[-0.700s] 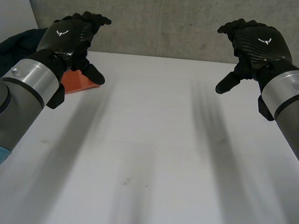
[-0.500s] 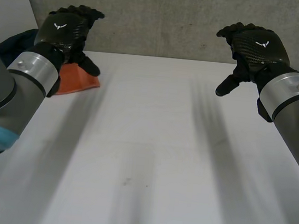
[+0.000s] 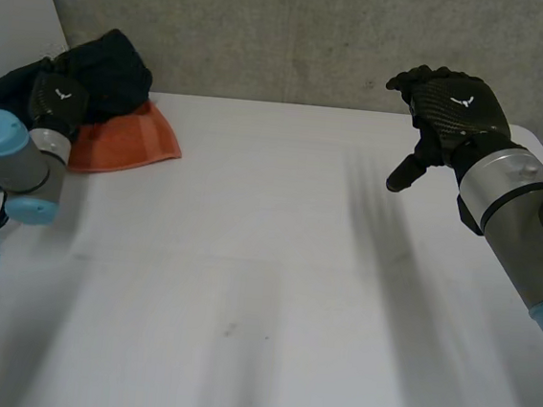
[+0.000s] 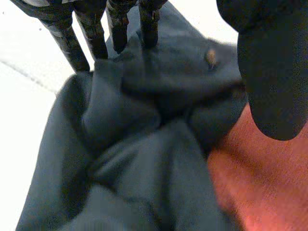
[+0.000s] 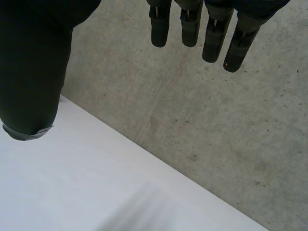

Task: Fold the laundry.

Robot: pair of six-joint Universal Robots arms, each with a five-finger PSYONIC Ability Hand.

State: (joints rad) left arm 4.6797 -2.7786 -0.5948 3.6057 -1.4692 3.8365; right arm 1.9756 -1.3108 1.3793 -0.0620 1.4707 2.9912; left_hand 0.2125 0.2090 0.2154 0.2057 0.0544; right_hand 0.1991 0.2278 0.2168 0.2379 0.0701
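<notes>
Swung the left hand [image 3: 59, 96] out and down in the last half-second: no longer hovering over the white surface [image 3: 263, 289], now low at its far left corner, against the crumpled dark navy garment [image 3: 112, 65]. Uncovered the whole pile by that move, with the flat orange cloth [image 3: 128, 140] lying partly under the navy one and reaching out onto the surface.

Seen from the left wrist: fingers [image 4: 96, 38] straight and spread, tips at or just touching the navy folds, thumb held well apart above the orange cloth. Nothing gripped yet, so open and empty.

Kept the right hand [image 3: 454, 106] almost where it was, raised over the far right of the surface before the grey concrete wall [image 3: 288, 32], fingers loosely extended, thumb apart, holding nothing.

Probably marks the start of a first pick: reaching for a piece to pull into the bare middle for folding. No folding done so far. Worth watching for both cloths dragging together, given the overlap.
</notes>
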